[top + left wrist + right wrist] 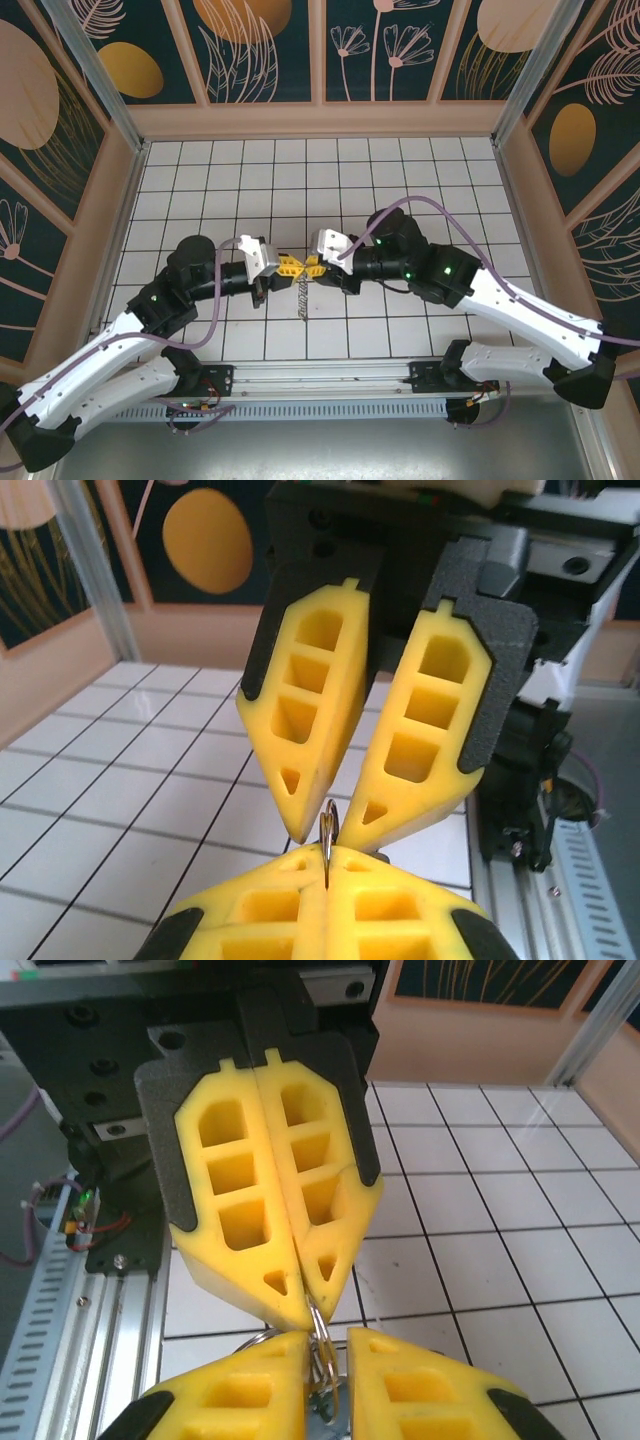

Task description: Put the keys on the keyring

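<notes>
Top view has left gripper (pixel 287 266) and right gripper (pixel 315 267) meeting over the table (pixel 420 180), keyring (pixel 303 297) chain dangling beneath; wrist views add left fingers (pixel 270 915) pressed together pinching the keyring, right fingers (pixel 250 1395) slightly parted around it.

White table of squares (pixel 400 170) in the middle. Dark flower walls (pixel 260 50) at 12 o'clock. Silver rail (pixel 330 385) at 6 o'clock.

No legible text, no labels, no brand names, no numbers or signs on any surface
</notes>
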